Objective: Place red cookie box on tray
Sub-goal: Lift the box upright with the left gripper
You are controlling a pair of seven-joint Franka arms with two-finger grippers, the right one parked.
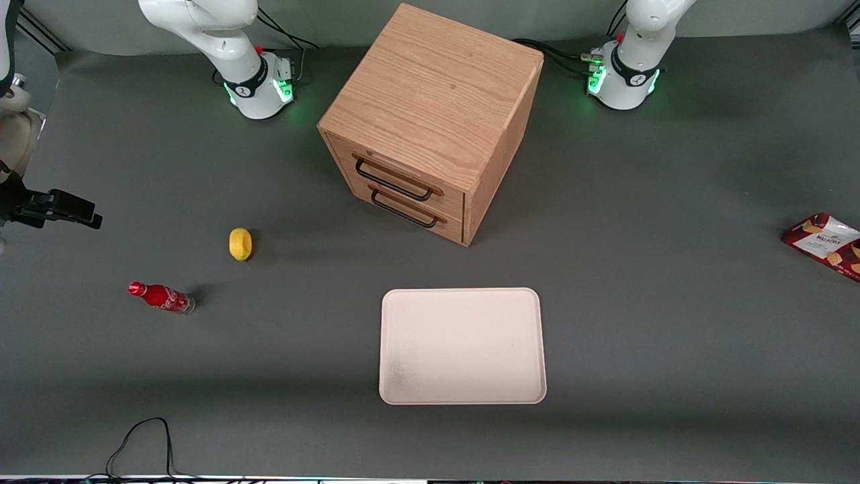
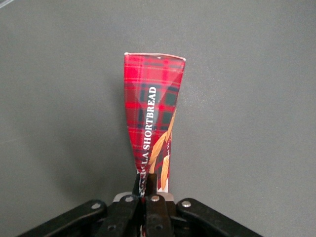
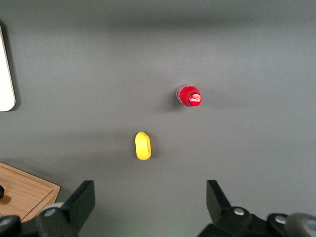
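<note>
Tartan shows along the thin edge of the red cookie box [image 2: 154, 123] in the left wrist view, with white lettering that reads "SHORTBREAD" running along it. The gripper [image 2: 146, 191] of the left arm is clamped on one end of that box, its dark fingers pressed tight against the cardboard on both sides. The rest of the box sticks out past them over the bare grey table [image 2: 256, 98].

In the front view the same box [image 1: 823, 245] sits at the very edge of the picture, toward the working arm's end of the table. From the tray [image 1: 462, 396] it lies at roughly three o'clock, and the two are well apart. The box looks tilted, but whether it is clear of the table surface is hard to judge from here. The gripper itself falls outside this view.

The tray lies flat near the front camera with nothing on it. A wooden two-drawer cabinet [image 1: 430, 121] stands at twelve o'clock from the tray, its drawers closed. A small yellow fruit-like object [image 1: 240, 243] lies at ten o'clock from the tray, and a small red soda bottle [image 1: 161, 297] lies at nine o'clock, toward the parked arm's end.
</note>
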